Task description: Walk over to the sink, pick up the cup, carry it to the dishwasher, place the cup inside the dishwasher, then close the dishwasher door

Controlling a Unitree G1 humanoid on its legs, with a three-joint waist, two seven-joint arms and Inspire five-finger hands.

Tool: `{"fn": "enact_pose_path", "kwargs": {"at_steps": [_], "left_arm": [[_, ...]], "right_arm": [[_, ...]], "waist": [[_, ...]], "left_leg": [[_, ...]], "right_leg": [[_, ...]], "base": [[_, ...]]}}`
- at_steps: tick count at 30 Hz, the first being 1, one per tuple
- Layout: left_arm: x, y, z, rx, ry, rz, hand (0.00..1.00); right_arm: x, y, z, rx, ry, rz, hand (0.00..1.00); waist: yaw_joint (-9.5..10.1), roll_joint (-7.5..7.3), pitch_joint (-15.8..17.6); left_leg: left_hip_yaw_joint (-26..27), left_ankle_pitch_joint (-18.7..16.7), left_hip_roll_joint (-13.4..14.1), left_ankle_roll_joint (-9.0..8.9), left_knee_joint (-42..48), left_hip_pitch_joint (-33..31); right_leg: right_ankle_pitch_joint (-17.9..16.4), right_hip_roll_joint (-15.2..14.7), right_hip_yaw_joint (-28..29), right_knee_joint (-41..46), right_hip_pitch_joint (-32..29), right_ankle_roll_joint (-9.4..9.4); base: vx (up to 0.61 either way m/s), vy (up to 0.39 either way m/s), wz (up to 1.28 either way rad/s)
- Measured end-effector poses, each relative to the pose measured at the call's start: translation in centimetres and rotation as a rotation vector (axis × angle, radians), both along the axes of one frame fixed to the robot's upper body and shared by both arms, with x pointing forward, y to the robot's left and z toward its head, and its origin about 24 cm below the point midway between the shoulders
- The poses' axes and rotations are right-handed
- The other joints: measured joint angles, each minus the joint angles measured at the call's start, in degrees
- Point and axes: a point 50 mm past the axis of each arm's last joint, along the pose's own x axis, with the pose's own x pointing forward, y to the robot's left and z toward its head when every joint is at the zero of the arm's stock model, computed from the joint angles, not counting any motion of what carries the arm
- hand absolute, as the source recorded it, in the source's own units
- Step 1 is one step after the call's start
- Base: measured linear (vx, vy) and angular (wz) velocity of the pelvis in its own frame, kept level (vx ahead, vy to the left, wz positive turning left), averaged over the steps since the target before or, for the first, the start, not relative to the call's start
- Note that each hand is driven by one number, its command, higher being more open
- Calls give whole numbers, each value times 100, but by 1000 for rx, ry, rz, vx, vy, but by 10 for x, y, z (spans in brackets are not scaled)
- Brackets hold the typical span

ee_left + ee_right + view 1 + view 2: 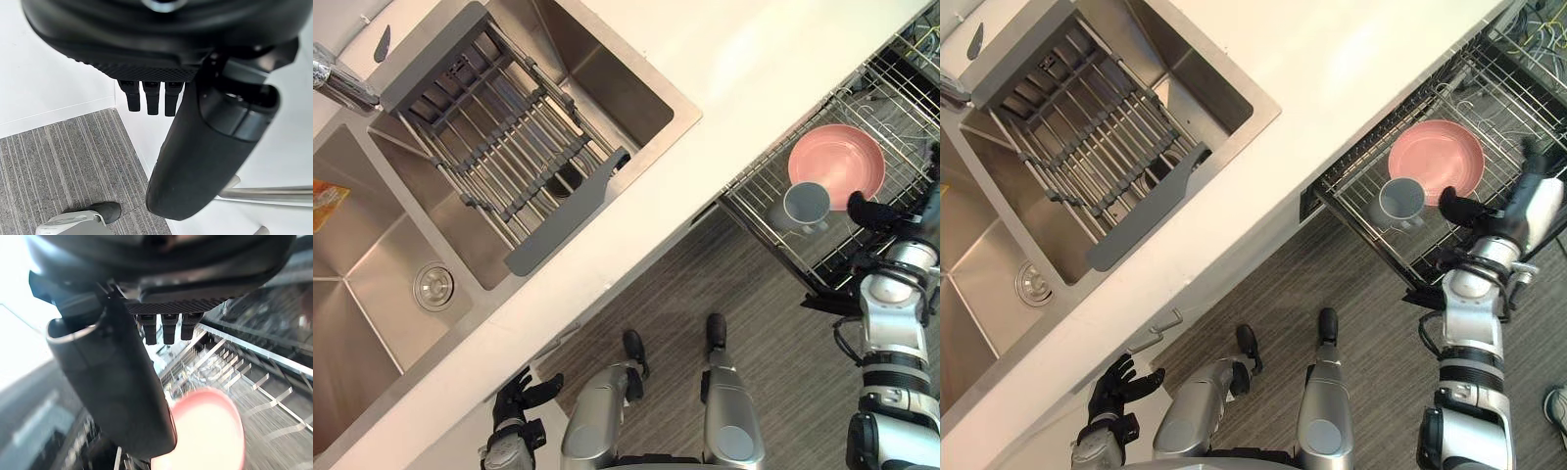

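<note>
on dishwasher rack [756, 188], cup [806, 206] beside pink bowl [842, 160]; right hand [879, 217] near bowl.

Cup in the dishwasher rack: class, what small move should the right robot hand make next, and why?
Probably draw the right robot hand back, clear of the rack. The cup already sits in the pulled-out rack beside the pink bowl, and the hand hovers open by the bowl's edge, holding nothing, so drawing back comes next.

White countertop [754, 69] runs diagonally; grey striped floor [744, 294] below; white cabinet front [460, 426] with bar handle [274, 192].
</note>
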Motion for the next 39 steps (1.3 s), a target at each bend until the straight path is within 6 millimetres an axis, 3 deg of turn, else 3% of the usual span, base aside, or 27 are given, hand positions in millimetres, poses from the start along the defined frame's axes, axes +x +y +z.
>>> {"fn": "enact_pose_path", "kwargs": {"at_steps": [6,12,16,23,32,39], "left_arm": [[-1,-1,-1,-9,5,7,90],[-2,0,-1,-25,4,40,90],[-2,0,-1,-27,2,42,90],[2,3,2,-25,-16,53,90],[4,2,3,-45,-37,50,90],[6,8,6,-35,-50,35,90]], "right_arm": [[-42,-16,-6,128,-183,-67,90],[-76,-29,-41,319,-199,-74,90],[-86,-31,-57,440,-217,-40,90],[-85,-28,-87,646,-249,0,90],[-50,-11,-103,907,-359,164,90],[-41,-9,-105,1022,-475,179,90]], "waist": [[-14,-28,-8],[-34,-160,-37],[-40,-239,-46],[86,-396,-96],[133,-410,-104],[202,-449,-127]], "left_leg": [[-17,0,4,0,-17,130],[-8,13,46,-28,-66,263],[49,11,65,-37,-84,278],[110,-24,144,-88,-1,274],[94,-22,155,-97,0,257],[-28,94,108,-108,-113,235]], "right_leg": [[-15,1,-22,2,135,2],[-164,4,-15,193,155,19],[-172,15,14,234,113,16],[-267,63,49,433,18,-18],[-327,60,36,559,-32,-22],[-334,10,-80,558,-39,-25]], "base": [[-11,-1,0],[-8,-10,-1],[-6,-8,-6],[-7,-5,-3],[-3,1,0],[3,8,9]]}}
